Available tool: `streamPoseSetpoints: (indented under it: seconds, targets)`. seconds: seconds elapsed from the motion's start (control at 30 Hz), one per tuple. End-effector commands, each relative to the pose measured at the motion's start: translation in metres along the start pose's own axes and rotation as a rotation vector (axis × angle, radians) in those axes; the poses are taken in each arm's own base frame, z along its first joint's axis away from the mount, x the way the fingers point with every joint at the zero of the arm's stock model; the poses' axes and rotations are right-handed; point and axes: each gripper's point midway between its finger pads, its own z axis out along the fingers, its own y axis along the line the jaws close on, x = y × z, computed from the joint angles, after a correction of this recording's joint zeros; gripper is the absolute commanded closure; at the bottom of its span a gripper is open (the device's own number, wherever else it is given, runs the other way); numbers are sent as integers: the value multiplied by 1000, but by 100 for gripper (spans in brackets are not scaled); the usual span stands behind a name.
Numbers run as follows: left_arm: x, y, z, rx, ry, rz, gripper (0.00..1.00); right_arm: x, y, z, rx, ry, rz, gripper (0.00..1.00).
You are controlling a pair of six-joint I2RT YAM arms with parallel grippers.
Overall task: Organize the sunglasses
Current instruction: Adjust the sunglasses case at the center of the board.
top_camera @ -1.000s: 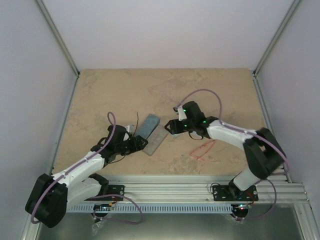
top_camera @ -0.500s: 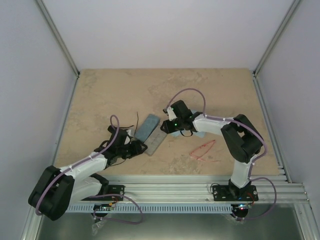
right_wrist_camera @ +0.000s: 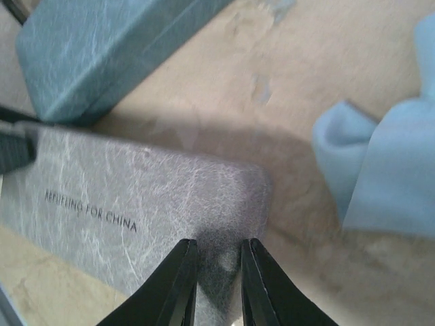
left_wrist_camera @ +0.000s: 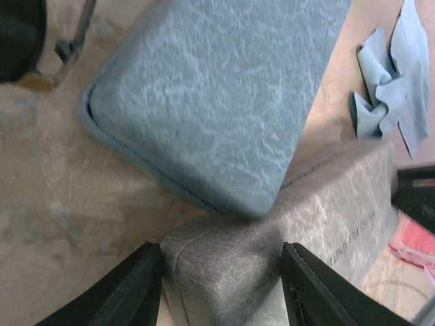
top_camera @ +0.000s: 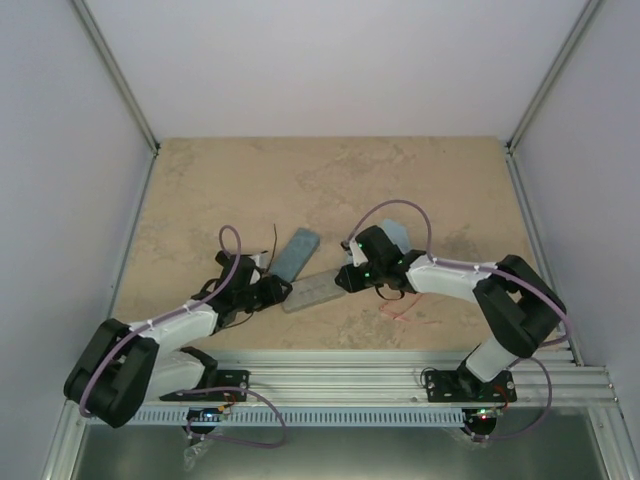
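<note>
Left claw point(left_wrist_camera: 221, 248) grasps the grey case point(left_wrist_camera: 340, 217) at bottom centre; right claw point(right_wrist_camera: 217, 243), partly shut, holds its right end.

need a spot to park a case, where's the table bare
Bare: the far half of the table, behind the blue-grey case and cloth. Crowded: the near middle, where left gripper and right gripper flank the grey case.

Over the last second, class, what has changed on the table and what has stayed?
The grey case swung from slanting alongside the blue-grey case to nearly crosswise. The right tool drew back toward the bases, to the case's right end, uncovering the light blue cloth. The left tool stayed at its left end; the blue-grey case kept still.
</note>
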Motion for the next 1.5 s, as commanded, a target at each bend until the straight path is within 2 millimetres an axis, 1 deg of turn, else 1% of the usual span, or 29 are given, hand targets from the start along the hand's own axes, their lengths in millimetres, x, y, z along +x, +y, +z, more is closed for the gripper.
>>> streamPoseSetpoints:
  seconds: [0.0,0.07,0.1,0.13,0.17,0.2,0.27,0.3,0.37,0.43,0.53,0.7,0.8,0.87,0.97,1.07,1.2,1.33,1.4,1.47]
  targets:
    - [-10,-23,7,69,-10,64,49,65,34,2,-85,185,22,81]
    - [-17,-17,8,24,-35,62,49,58,20,-4,26,145,20,77]
    - [-21,-15,8,6,-54,60,49,53,12,-8,89,126,17,74]
    - [-25,-14,7,-6,-73,60,48,43,6,-13,145,92,2,69]
    - [-28,-13,7,-13,-87,62,47,32,3,-19,179,63,-18,64]
    - [-32,-14,7,-19,-101,63,45,22,4,-22,201,39,-46,57]
    - [-38,-13,7,-36,-124,71,43,3,11,-26,204,4,-111,47]
    - [-41,-12,7,-45,-133,73,43,-4,15,-25,195,-1,-145,42]
    - [-46,-10,7,-70,-150,76,42,-15,24,-21,171,-8,-216,34]
    - [-52,-9,7,-89,-171,77,42,-16,28,-13,145,8,-258,28]
    - [-59,-10,7,-88,-189,87,42,-12,32,-5,108,29,-316,18]
    - [-69,-7,12,-53,-178,68,42,3,41,3,24,75,-417,10]
    - [-76,-6,17,-25,-165,45,42,5,42,6,19,81,-473,4]
    - [-81,-5,21,-8,-162,20,42,6,42,10,19,84,-506,3]
    - [-92,-10,24,13,-170,5,42,12,43,18,15,117,-564,2]
    - [-97,-13,27,14,-169,7,41,27,50,23,2,165,-627,2]
    - [-95,-10,25,-2,-167,4,40,44,53,25,23,198,-670,3]
    - [-92,-11,19,0,-172,6,37,59,49,28,100,238,-709,5]
    - [-92,-10,15,-4,-181,5,36,63,44,31,152,250,-731,5]
    - [-93,-10,10,-12,-196,4,35,63,42,33,181,249,-739,5]
